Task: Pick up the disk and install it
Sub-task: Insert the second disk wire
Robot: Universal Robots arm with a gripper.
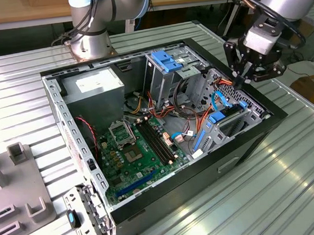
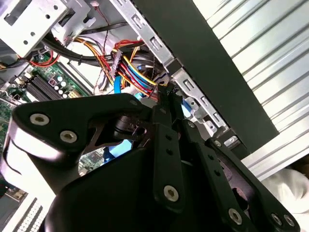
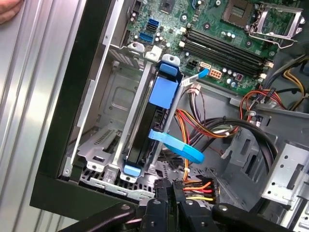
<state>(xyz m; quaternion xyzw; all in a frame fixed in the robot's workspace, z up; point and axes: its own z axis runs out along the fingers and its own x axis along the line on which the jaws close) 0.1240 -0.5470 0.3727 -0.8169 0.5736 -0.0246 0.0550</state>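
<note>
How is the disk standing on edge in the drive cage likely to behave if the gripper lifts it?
The disk looks like a rigid slab, so it probably won't flex. Its blue rails are thin plastic and may give when squeezed. It sits close between metal cage walls, so it could bind if tilted. The gripper hangs above it.

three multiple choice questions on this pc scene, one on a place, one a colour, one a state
1. Where is the dark rectangular hard drive with blue plastic rails? A on the table; B in the grey metal bay; C on a shelf.
2. The flat circuit board's colour? A green; B red; C white.
3. The black end effector is: A gripping the drive; B lying on the table; C over the open black computer case.
B: it stands between bay walls. A: green surface. C: it hangs above the bay.
</note>
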